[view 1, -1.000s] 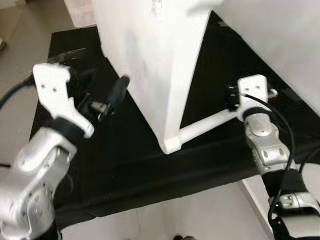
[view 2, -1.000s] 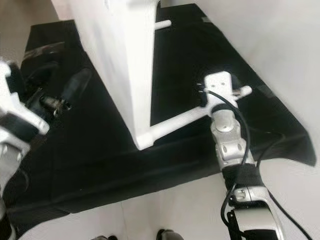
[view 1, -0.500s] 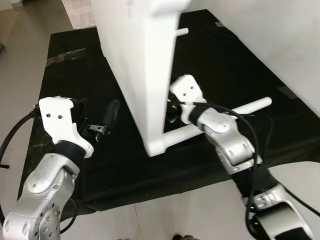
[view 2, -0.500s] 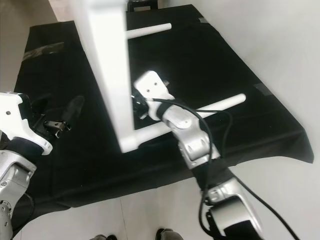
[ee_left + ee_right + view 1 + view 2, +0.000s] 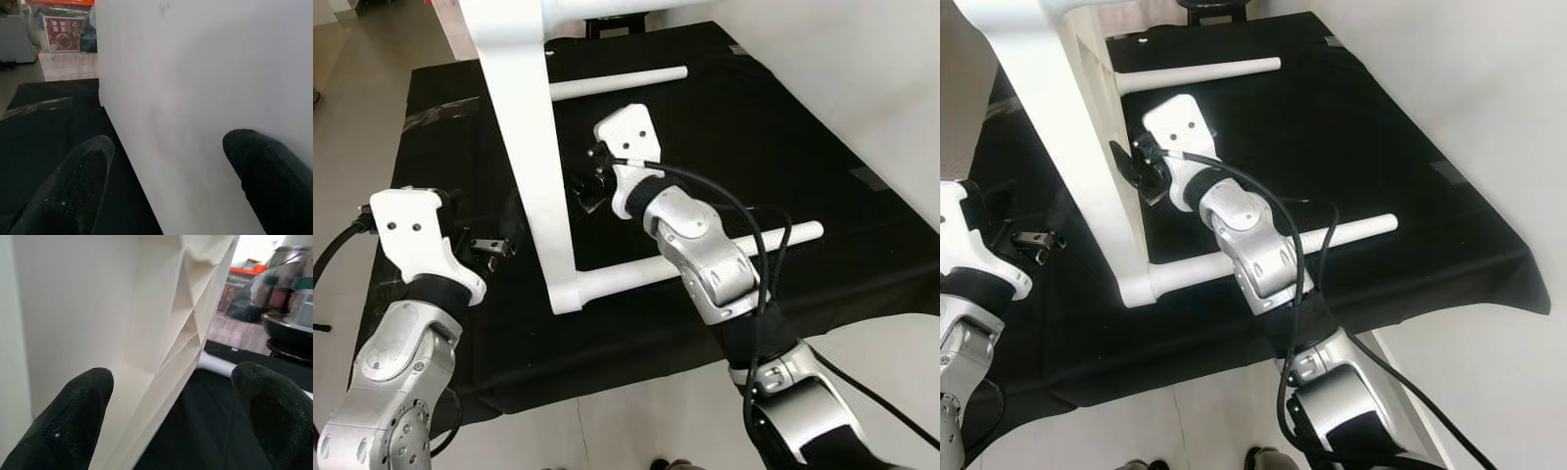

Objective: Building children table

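On the black cloth (image 5: pixel 773 147) spread over a table, the white children's table top (image 5: pixel 524 137) stands on edge, a tall slab running up out of the head views, with two white round legs sticking out to the right: a near leg (image 5: pixel 705 259) at its lower corner and a far leg (image 5: pixel 617 83) higher up. Just right of the slab, between the two legs, the right gripper (image 5: pixel 1133 168) reaches toward its ribbed underside (image 5: pixel 186 328), fingers (image 5: pixel 73 416) spread wide and holding nothing. Left of the slab, the left gripper (image 5: pixel 494 245) faces its flat face (image 5: pixel 195 98), fingers (image 5: pixel 78 181) also wide apart, one near the slab's edge and the other against the white face. Pale floor (image 5: pixel 372 59) surrounds the cloth.
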Available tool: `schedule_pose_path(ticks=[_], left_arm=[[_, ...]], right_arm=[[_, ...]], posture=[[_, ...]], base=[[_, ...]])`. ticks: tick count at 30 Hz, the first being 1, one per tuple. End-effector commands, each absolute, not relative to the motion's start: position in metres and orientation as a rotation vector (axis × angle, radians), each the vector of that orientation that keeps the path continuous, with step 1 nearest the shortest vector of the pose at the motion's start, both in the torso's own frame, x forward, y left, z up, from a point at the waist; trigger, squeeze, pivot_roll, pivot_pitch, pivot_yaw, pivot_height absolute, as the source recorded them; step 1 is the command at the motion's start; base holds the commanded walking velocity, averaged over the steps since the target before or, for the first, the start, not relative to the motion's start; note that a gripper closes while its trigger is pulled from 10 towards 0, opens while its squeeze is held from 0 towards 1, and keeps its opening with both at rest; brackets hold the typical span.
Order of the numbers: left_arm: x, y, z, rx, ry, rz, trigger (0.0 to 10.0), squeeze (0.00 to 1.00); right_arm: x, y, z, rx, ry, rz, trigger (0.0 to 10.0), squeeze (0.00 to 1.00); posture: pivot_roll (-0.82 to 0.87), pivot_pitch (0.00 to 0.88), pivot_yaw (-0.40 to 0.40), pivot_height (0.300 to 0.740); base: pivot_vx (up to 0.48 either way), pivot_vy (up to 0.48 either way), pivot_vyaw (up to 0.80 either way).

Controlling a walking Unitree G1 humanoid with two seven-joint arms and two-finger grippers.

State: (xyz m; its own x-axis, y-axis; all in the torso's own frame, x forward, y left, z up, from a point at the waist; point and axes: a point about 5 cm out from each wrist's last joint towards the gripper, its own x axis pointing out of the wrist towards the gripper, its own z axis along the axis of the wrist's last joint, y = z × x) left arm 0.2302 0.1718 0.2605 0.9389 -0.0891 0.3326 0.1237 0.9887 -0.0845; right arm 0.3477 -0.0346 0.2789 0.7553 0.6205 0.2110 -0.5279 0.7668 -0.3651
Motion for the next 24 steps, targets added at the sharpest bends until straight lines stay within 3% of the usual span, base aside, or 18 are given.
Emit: schedule_pose_path(ticks=[1, 4, 7, 8, 11, 16, 24], left_arm=[[0.228, 0.166, 0.263, -0.118, -0.358, -0.152, 10.0, 0.00], [0.221, 0.149, 0.256, -0.174, -0.315, -0.269, 10.0, 0.00], [0.219, 0.143, 0.253, -0.193, -0.301, -0.304, 10.0, 0.00], [0.212, 0.128, 0.243, -0.232, -0.246, -0.402, 10.0, 0.00], [0.202, 0.113, 0.231, -0.257, -0.185, -0.499, 10.0, 0.00], [0.197, 0.108, 0.222, -0.267, -0.155, -0.521, 10.0, 0.00], [0.182, 0.117, 0.200, -0.286, -0.072, -0.444, 10.0, 0.00]], right_arm=[[0.350, -0.040, 0.269, -0.320, -0.286, 0.625, 10.0, 0.00], [0.351, -0.085, 0.256, -0.452, -0.246, 0.622, 10.0, 0.00], [0.349, -0.095, 0.254, -0.491, -0.242, 0.634, 10.0, 0.00], [0.338, -0.119, 0.254, -0.523, -0.239, 0.716, 10.0, 0.00], [0.322, -0.138, 0.254, -0.518, -0.238, 0.790, 10.0, 0.00], [0.317, -0.143, 0.248, -0.508, -0.230, 0.769, 10.0, 0.00], [0.303, -0.128, 0.205, -0.341, -0.143, 0.770, 10.0, 0.00]], posture=[[-0.01, 0.186, -0.024, 0.740], [-0.02, 0.182, -0.022, 0.740], [-0.02, 0.182, -0.022, 0.740], [-0.05, 0.175, -0.008, 0.740], [-0.06, 0.166, 0.001, 0.740], [-0.07, 0.162, 0.006, 0.740], [-0.05, 0.136, 0.016, 0.740]], base=[[0.000, 0.000, 0.00], [0.000, 0.000, 0.00], [0.000, 0.000, 0.00], [0.000, 0.000, 0.00], [0.000, 0.000, 0.00], [0.000, 0.000, 0.00], [0.000, 0.000, 0.00]])
